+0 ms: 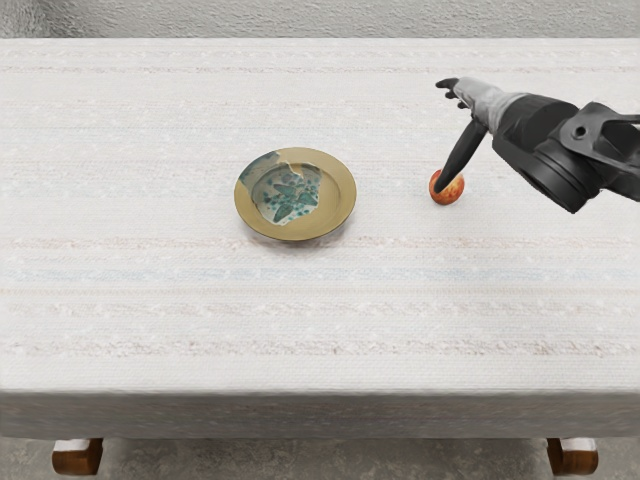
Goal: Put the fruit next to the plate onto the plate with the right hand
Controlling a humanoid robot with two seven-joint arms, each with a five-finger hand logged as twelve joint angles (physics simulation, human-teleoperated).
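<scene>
While the fruit [447,187] is sitting on the counter [150,320] right of the plate [343,195], the right hand [472,118] is hovering above, fingers [462,152] spread and empty, and this light, firm, roll-prone ball is likely needing a side pinch

A bare strip of tabletop [150,320] runs between the plate [344,196] and the fruit [450,192], open to a pass from the lower edge of the frame. The right robot hand [468,118] and its arm block the fruit's top and right side. The frame's left half and lower part lie free. The plate's low rim is the only raised thing at centre.
</scene>
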